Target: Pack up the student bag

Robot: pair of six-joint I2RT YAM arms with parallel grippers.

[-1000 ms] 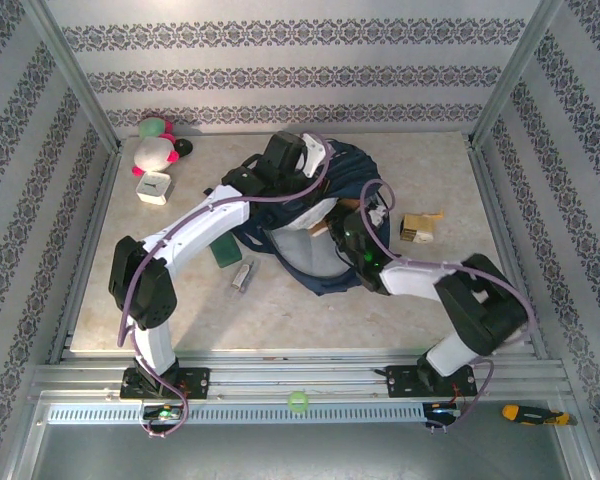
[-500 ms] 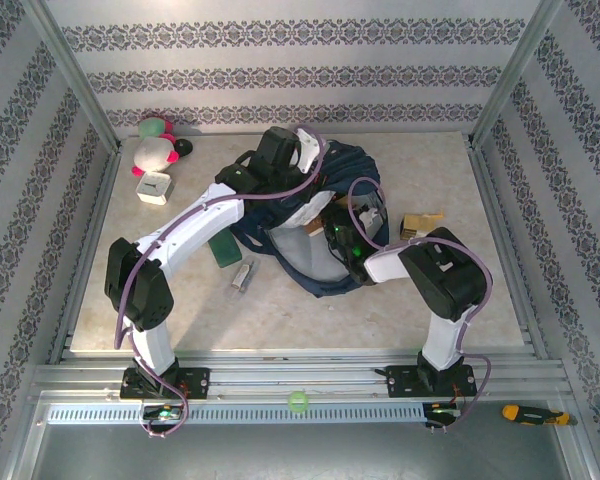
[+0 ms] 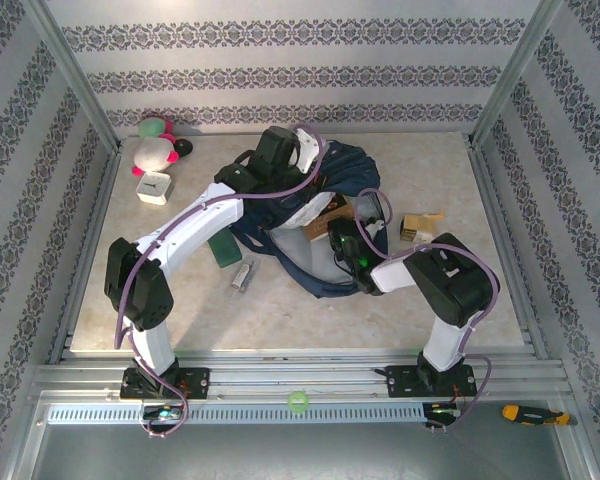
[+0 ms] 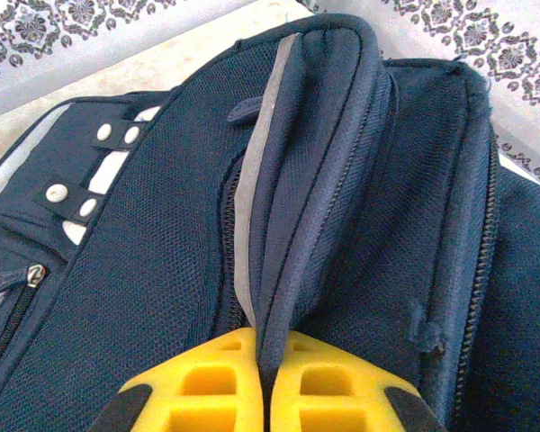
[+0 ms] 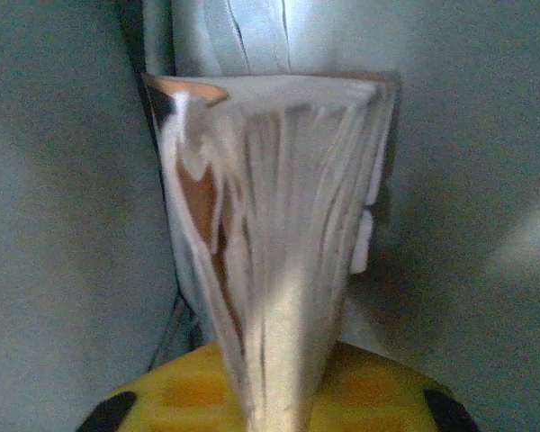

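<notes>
Student bag (image 3: 352, 165) lies mid-bench (image 3: 280, 320), mouth facing the right arm; left jaws pinch its raised rim; right jaws grip a book (image 5: 279, 225), long axis pointing straight ahead into the bag.

Right gripper (image 5: 274, 405) at 6 o'clock, yellow, pinched tight on a book (image 5: 279, 207). Pages fanned loose toward 12 o'clock, brown cover edge showing near 10 o'clock. Pale grey-blue fabric (image 5: 63, 225) close around at 9 and 3 o'clock. Blurred throughout.
</notes>
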